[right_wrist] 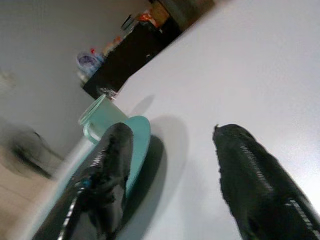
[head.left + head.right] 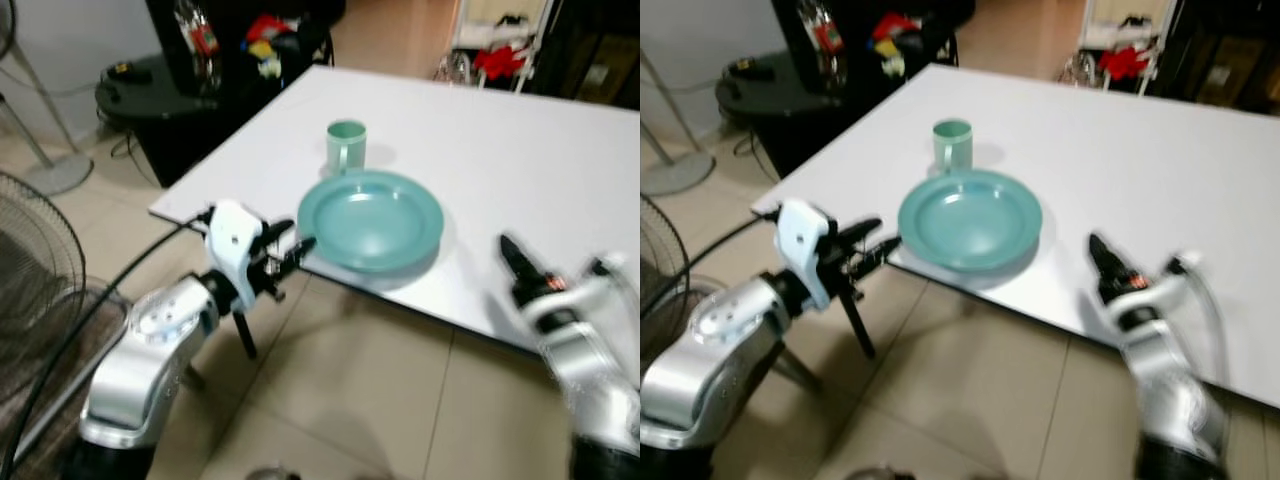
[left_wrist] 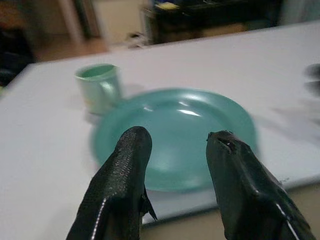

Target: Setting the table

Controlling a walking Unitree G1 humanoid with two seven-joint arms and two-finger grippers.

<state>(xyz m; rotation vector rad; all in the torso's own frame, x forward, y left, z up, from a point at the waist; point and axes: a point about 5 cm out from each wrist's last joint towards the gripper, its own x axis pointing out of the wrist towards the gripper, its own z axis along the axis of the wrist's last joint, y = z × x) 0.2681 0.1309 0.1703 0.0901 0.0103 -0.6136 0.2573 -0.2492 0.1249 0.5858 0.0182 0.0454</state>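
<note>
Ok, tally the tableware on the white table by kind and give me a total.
Plates: 1, the teal plate near the table's front edge.
Mugs: 1, the teal mug just behind it.
Total: 2

The right end effector (image 2: 512, 255) is smeared by motion blur, so its fingertips cannot be made out from above. The desk (image 2: 560, 150) runs off the right edge. Items on the black shelf (image 2: 255, 40) behind it are too blurred to identify.
</note>
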